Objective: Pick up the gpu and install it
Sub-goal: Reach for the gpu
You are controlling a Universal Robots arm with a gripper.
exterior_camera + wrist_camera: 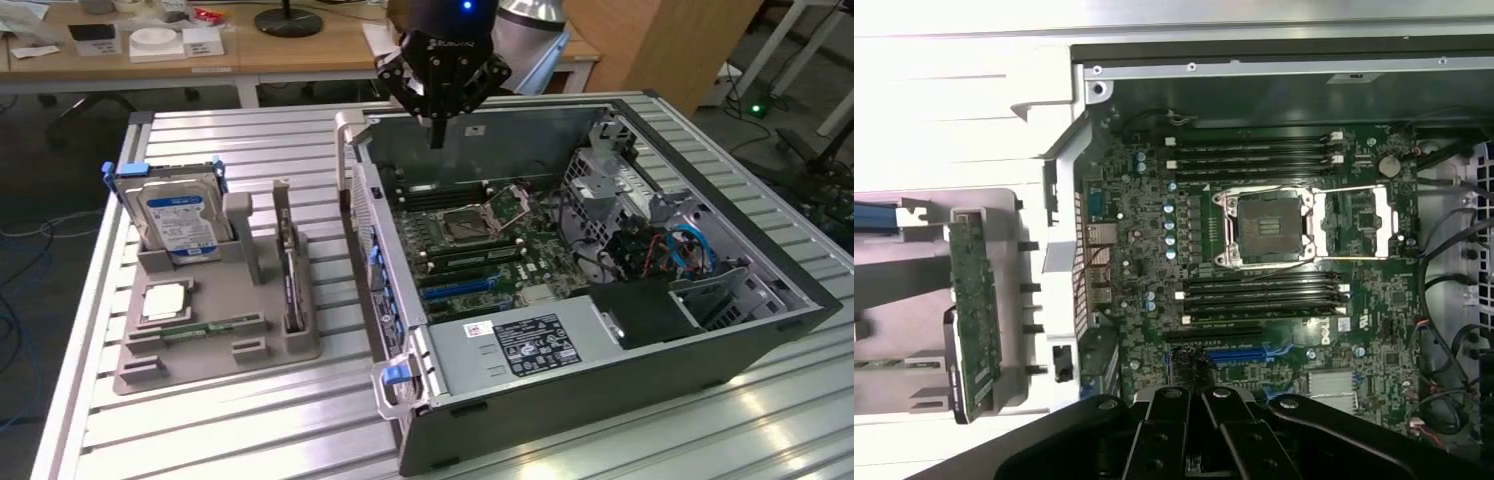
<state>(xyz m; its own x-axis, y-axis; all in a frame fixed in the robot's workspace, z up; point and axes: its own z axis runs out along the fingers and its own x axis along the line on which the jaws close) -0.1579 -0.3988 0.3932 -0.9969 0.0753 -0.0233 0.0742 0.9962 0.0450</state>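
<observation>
Overhead, the closed pincer hangs empty above the case.

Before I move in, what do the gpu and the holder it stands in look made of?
The gpu: green circuit board with a dull sheen, dotted with small soldered parts, so most likely fibreglass laminate. The holder: even grey, matte, with blocky slots and posts. It looks like plastic, possibly printed, though the look alone does not settle that.
</observation>
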